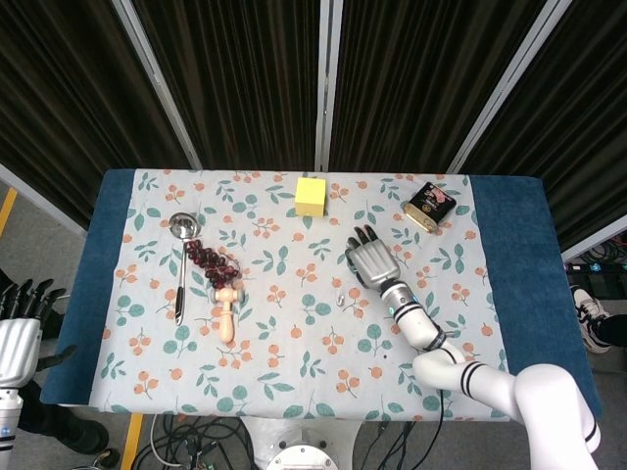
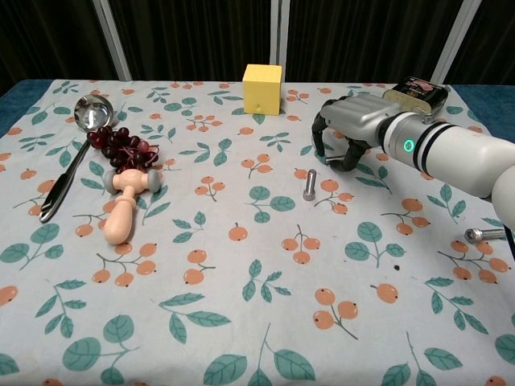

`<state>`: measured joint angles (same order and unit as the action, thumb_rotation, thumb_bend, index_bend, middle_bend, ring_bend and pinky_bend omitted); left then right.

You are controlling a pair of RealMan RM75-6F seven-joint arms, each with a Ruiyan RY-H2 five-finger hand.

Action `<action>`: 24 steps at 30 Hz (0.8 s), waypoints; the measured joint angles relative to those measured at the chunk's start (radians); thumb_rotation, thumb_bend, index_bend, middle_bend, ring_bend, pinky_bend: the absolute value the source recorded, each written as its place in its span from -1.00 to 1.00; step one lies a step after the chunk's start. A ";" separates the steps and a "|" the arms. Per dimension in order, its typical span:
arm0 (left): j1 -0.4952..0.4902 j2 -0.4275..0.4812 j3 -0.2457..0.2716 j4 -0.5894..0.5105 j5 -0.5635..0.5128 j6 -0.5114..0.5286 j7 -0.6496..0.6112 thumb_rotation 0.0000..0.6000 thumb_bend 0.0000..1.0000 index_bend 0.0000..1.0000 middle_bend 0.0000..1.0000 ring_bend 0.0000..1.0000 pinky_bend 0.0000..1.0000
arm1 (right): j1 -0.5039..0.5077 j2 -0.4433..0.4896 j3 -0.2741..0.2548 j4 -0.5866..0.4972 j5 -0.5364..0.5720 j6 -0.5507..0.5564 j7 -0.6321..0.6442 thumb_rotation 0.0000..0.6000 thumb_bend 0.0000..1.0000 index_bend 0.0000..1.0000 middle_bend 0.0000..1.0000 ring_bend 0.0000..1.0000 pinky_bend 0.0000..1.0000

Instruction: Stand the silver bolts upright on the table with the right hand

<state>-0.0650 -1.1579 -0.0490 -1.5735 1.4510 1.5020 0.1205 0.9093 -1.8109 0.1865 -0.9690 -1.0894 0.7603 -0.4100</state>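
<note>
One silver bolt [image 2: 310, 184] stands upright on the floral tablecloth [image 2: 241, 322]; the head view shows it as a small bolt [image 1: 340, 297] left of my right hand [image 1: 370, 262]. A second bolt [image 2: 331, 160] lies flat on the cloth, mostly hidden under my right hand [image 2: 354, 121]. The fingers arch down around it with gaps between them, and it rests on the table. A third bolt [image 2: 485, 235] lies flat at the right edge of the chest view. My left hand [image 1: 18, 328] hangs off the table's left side, holding nothing, fingers apart.
A yellow block [image 2: 262, 88] stands at the back centre and a dark tin [image 2: 416, 88] behind my right forearm. On the left are a ladle [image 2: 68, 165], dark grapes [image 2: 125, 147] and a wooden roller [image 2: 125, 205].
</note>
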 measured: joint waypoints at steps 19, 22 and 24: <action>0.001 -0.006 0.001 0.010 0.001 -0.004 -0.008 1.00 -1.00 -0.62 -0.79 -0.99 -1.00 | -0.019 0.013 0.030 -0.046 0.018 0.021 0.035 1.00 -0.29 0.13 -0.52 -1.00 -1.00; -0.001 -0.005 0.000 0.007 0.003 -0.005 -0.005 1.00 -1.00 -0.62 -0.79 -0.99 -1.00 | -0.030 0.036 0.052 -0.086 0.044 0.014 0.077 1.00 -0.28 0.13 -0.52 -1.00 -1.00; -0.001 -0.005 0.000 0.006 0.003 -0.004 -0.004 1.00 -1.00 -0.62 -0.79 -0.99 -1.00 | -0.035 0.052 0.071 -0.114 0.068 -0.001 0.117 1.00 -0.28 0.14 -0.52 -1.00 -1.00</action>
<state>-0.0657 -1.1628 -0.0490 -1.5678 1.4541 1.4981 0.1162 0.8739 -1.7585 0.2575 -1.0833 -1.0219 0.7596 -0.2929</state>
